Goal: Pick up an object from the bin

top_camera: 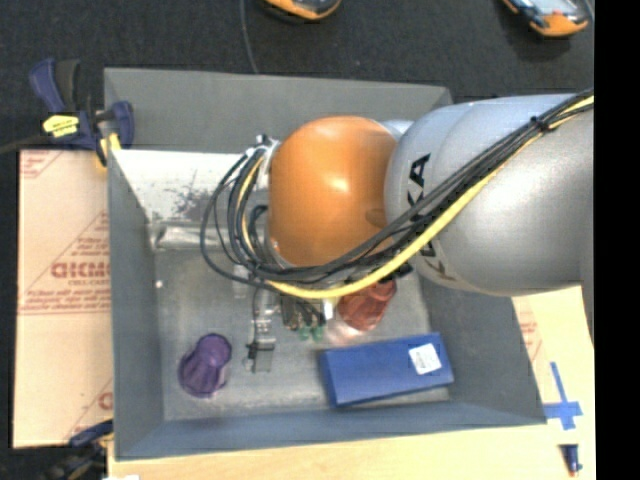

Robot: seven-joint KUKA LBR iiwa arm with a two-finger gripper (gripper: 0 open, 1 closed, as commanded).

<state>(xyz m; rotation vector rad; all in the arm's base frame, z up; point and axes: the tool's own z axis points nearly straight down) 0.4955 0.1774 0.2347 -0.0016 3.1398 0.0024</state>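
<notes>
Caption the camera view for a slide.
Gripper low in grey metal bin, between lumpy purple object and flat blue box.

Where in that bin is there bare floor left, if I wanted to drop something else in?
The widest bare patch is the bin floor along the left wall, above the purple lump. A narrow gap lies between that lump and the gripper. The front right is crowded: the blue box and a reddish thing sit there by the arm.
</notes>
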